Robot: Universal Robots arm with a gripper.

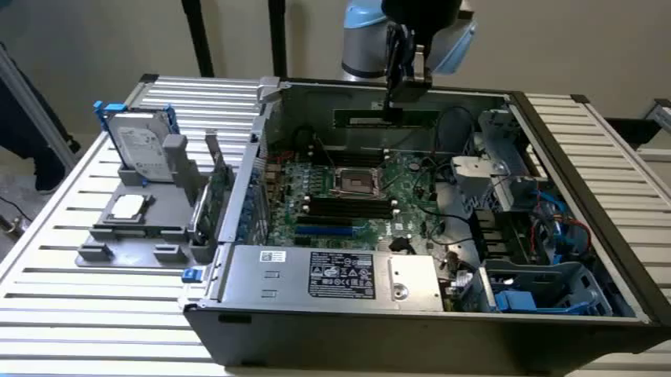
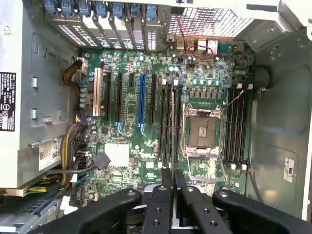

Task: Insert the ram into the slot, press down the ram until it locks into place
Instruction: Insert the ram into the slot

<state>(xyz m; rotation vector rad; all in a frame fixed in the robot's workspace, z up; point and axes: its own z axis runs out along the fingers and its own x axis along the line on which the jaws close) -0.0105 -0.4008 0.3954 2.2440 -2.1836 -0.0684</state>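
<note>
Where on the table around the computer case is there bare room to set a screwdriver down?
The table is bare in front of the grey fixture, at the exterior view's lower left, and beyond the case on that view's right. Inside the case is crowded: motherboard, cables.

The arm [image 1: 362, 55] above the claw [image 1: 394, 110] was cut off by the picture's edge. The claw covered the middle of the ram [image 1: 357, 119] it gripped. Well away from the claw, the label [image 1: 343, 276] had words too small to read.
</note>
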